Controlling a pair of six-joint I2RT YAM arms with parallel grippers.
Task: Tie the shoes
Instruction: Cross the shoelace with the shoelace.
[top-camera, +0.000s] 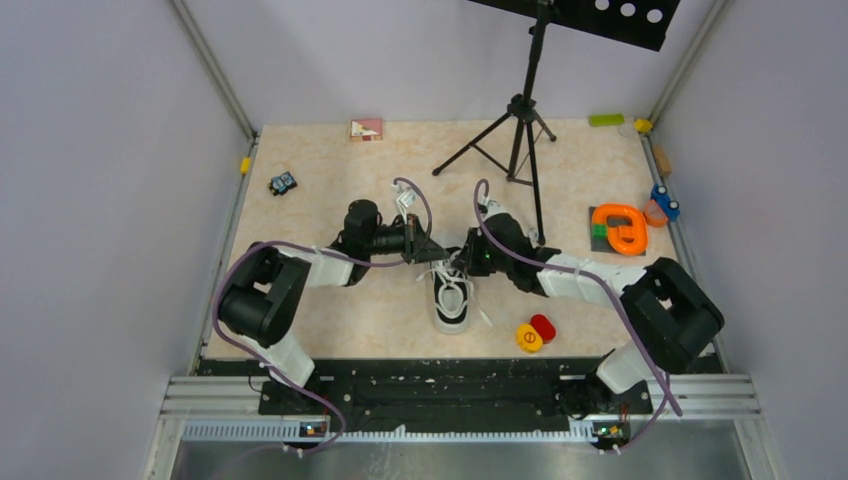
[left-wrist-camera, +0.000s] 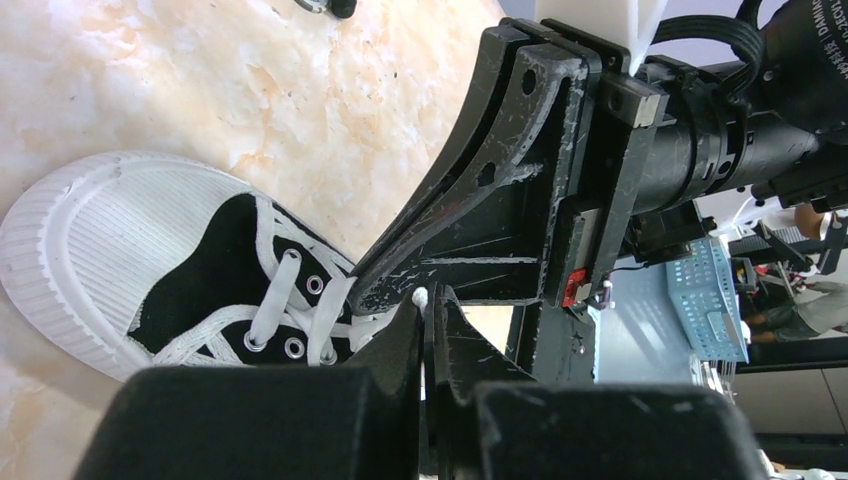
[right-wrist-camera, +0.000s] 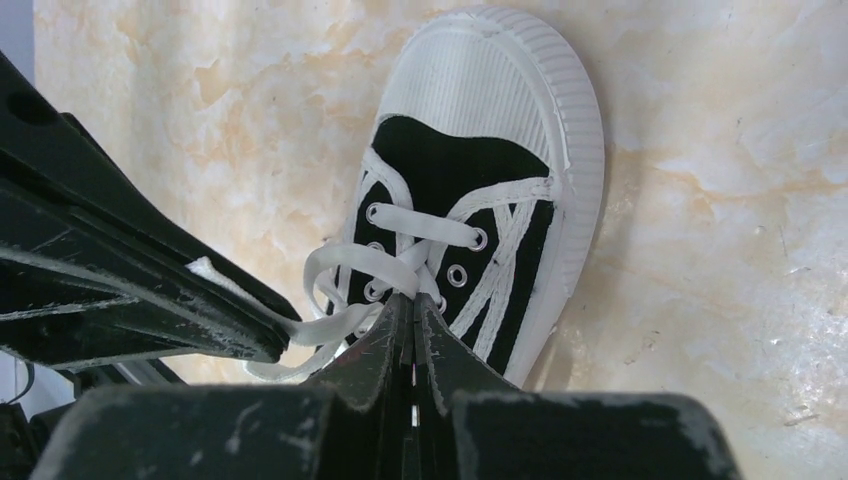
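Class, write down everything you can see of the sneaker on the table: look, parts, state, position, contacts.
The sneaker is small, black and canvas-like, with a ribbed white toe cap, white sole rim, metal eyelets and untied white laces. It sits sole-down on the marbled table, toe pointing at its far edge. The left gripper and right gripper, both shut, each pinch lace over its tongue.

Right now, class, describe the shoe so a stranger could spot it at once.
Find the marbled tabletop. Near its front edge, between the left arm and right arm, lies the sneaker: black with white laces and toe cap, the only shoe there.
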